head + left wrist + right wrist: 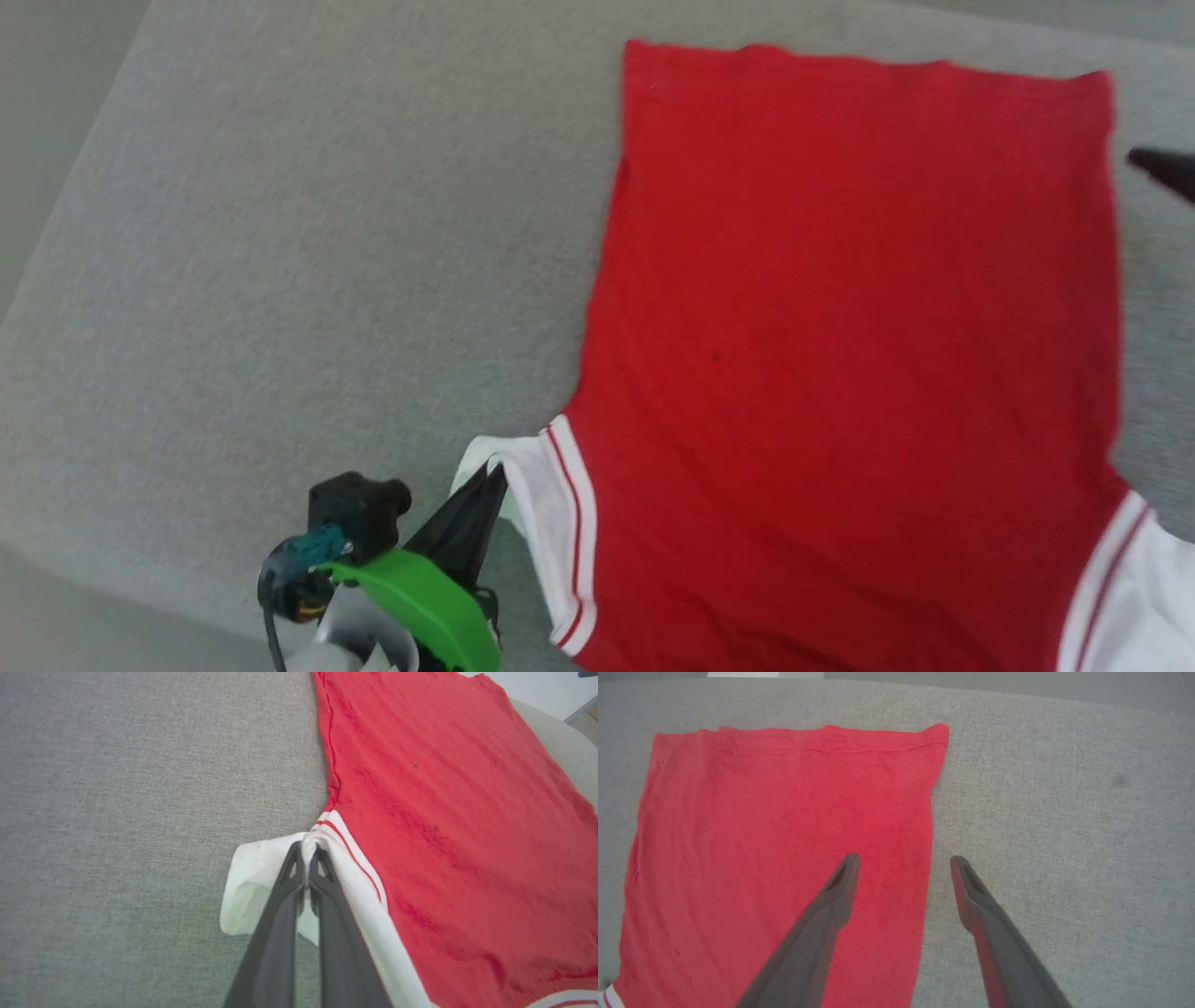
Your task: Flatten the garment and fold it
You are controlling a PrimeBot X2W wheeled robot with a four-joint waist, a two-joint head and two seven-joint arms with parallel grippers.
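Left gripper [308, 851] has its two dark fingers pressed together on a fold of the white sleeve [252, 882]. It's pinching right by the red-and-white striped trim [348, 847], and the loose sleeve cloth bunches up to the gripper's left. Beyond it and off to its right, the garment [840, 327] lies spread out pretty flat, plain red side up, with the stitched hem [822, 749] at the far end. Right gripper [903, 863] is spread wide with nothing in it. It straddles the shirt's side edge, one finger over the red cloth and the other over bare surface. The tips don't touch down. Everything sits on a grey woven fabric surface [280, 233], sort of upholstery-looking, with a paler plain area [37, 93] past its edge. The only marks I can make out on the red are a couple of tiny dark specks [716, 357].
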